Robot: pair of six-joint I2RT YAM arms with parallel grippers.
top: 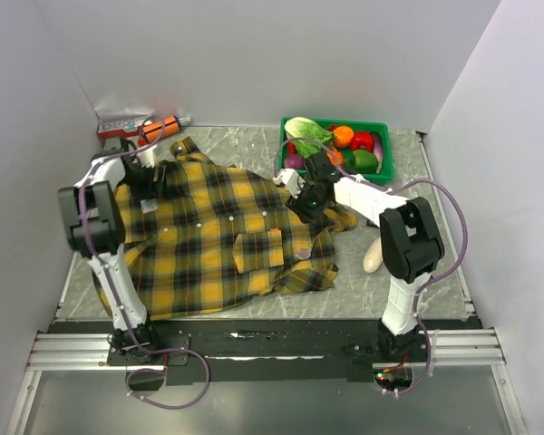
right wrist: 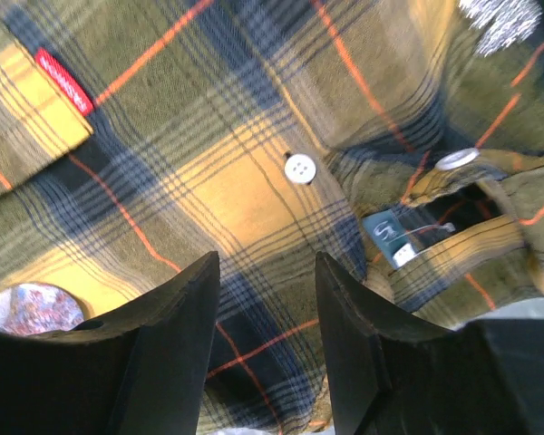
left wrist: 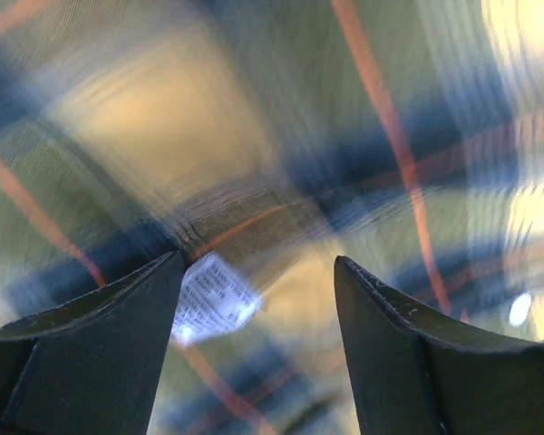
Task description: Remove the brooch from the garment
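Note:
The garment [top: 208, 240], a yellow-and-black plaid shirt with thin red lines, lies spread over the table. A small pale round ornament, which I take for the brooch [top: 303, 252], sits on the cloth right of the chest pocket. It shows at the lower left edge of the right wrist view [right wrist: 32, 306]. My right gripper [top: 301, 207] [right wrist: 267, 256] hovers open over the plaid near a white button [right wrist: 299, 168], holding nothing. My left gripper [top: 150, 181] [left wrist: 258, 258] is open close above the shirt's far left part. A white printed label [left wrist: 213, 299] lies by its left finger.
A green bin [top: 386, 149] of toy vegetables stands at the back right, just behind the right arm. An orange-handled tool [top: 163, 125] and a red-and-white box [top: 118, 127] lie at the back left. A pale oblong object [top: 374, 256] rests on the marble right of the shirt.

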